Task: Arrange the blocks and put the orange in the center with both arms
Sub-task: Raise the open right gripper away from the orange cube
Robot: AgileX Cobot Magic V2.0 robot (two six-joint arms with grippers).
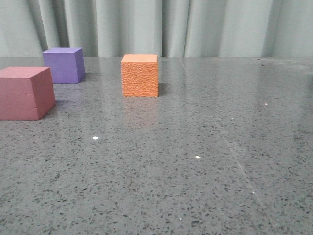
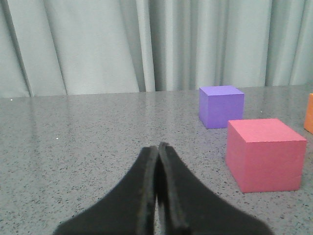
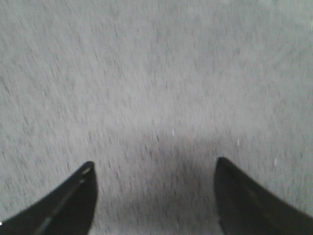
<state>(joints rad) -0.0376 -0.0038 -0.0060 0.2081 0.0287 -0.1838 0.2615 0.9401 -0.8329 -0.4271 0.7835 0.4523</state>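
Note:
In the front view the pebbled orange cube (image 1: 140,76) stands mid-table toward the back. The purple cube (image 1: 63,65) is left of it and farther back, and the pinkish-red cube (image 1: 25,93) sits at the left edge, nearer. Neither arm shows in that view. My left gripper (image 2: 159,145) is shut and empty, low over the table, with the pinkish-red cube (image 2: 264,154) and purple cube (image 2: 221,105) apart from it to one side and a sliver of the orange cube (image 2: 309,113) at the frame edge. My right gripper (image 3: 154,166) is open over bare, blurred tabletop.
Grey speckled stone tabletop (image 1: 195,161) spreads across the front and right of the front view. A pale pleated curtain (image 1: 195,27) hangs behind the table's far edge.

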